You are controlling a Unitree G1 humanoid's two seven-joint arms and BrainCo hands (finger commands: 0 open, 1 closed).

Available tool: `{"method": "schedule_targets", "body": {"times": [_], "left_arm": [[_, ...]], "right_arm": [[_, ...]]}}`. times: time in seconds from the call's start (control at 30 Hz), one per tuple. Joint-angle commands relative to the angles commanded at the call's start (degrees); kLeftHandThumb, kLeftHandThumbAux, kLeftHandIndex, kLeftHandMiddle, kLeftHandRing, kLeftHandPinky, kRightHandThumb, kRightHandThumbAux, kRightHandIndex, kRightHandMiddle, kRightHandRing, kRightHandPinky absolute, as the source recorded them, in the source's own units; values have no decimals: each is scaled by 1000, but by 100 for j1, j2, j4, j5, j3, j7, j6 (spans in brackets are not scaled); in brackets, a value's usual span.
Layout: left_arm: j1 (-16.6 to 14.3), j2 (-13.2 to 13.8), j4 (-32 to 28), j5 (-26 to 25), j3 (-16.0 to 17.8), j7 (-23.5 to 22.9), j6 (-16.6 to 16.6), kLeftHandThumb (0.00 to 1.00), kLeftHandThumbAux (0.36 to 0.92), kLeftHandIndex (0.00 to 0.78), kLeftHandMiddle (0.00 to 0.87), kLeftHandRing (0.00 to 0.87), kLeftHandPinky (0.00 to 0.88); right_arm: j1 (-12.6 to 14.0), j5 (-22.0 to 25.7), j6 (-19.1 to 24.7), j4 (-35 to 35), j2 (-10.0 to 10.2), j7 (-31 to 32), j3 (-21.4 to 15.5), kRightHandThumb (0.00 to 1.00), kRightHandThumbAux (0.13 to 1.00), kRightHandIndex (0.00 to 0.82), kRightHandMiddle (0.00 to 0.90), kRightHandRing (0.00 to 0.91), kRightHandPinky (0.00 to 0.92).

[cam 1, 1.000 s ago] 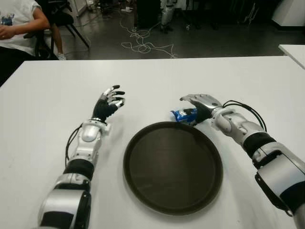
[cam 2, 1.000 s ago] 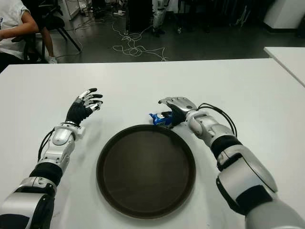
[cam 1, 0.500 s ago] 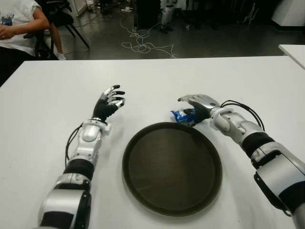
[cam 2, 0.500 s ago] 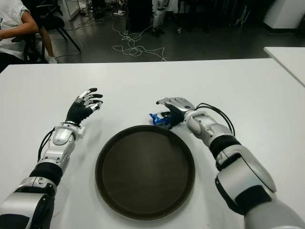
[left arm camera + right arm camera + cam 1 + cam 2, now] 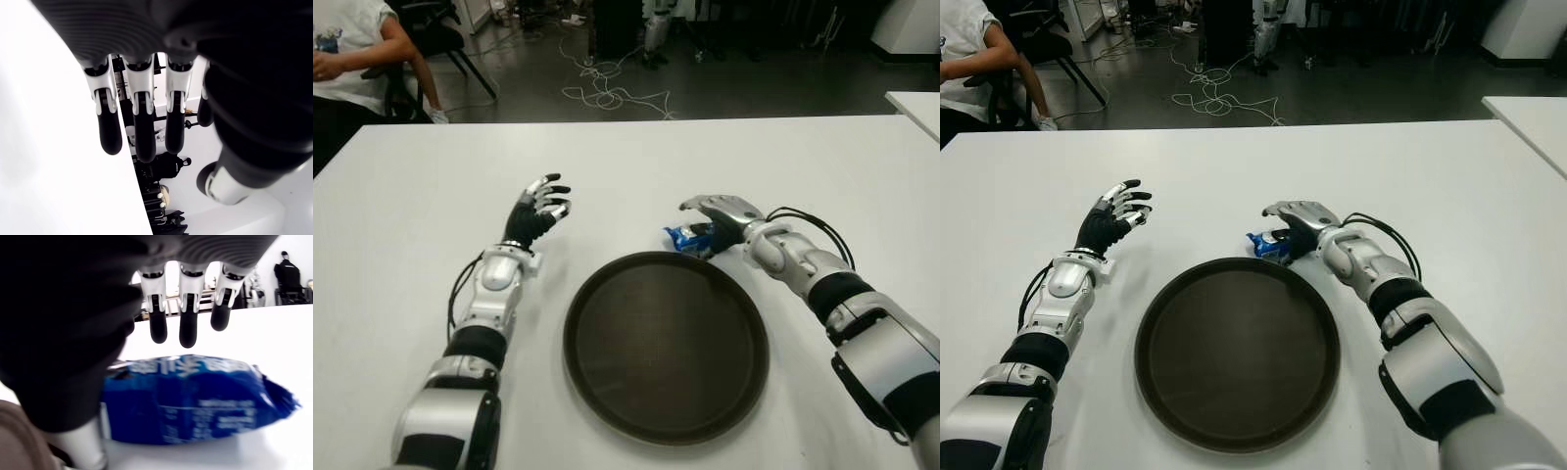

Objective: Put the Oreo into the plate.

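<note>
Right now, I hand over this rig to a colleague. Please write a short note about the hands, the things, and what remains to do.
Right hand: over the blue Oreo pack, fingers open above it, not closed on it.
Left hand: open, holds nothing, left of the plate.
Oreo pack: on the white table, just beyond the plate's far rim.
Plate: dark, round, nothing in it.
Done: the reach.
Left: grasp the pack, lift it, put it into the plate.

Left hand point(image 5: 537, 211) raised with fingers point(image 5: 139, 125) spread, right hand point(image 5: 724, 217) palm down, fingers point(image 5: 188, 328) extended, gripping nothing
</note>
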Motion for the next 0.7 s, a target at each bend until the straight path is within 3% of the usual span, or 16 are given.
{"method": "schedule_targets", "body": {"times": [0.13, 0.37, 0.7], "left_arm": [[-3, 7, 0, 17, -5, 10, 32, 359, 745, 167, 282, 301, 323], [6, 20, -4, 17, 0, 2, 21, 339, 740, 163, 274, 292, 321], [37, -9, -55, -62, 35, -73, 34, 350, 753, 174, 281, 289, 322]], "right_arm": [[-37, 8, 91, 132, -6, 41, 12, 0, 862, 280, 260, 243, 239], [-99, -25, 217, 246, -4, 123, 53, 0, 902, 414, 478, 471, 436], [-140, -28, 461, 356, 2, 264, 61, 0, 899, 434, 527, 531, 474]]}}
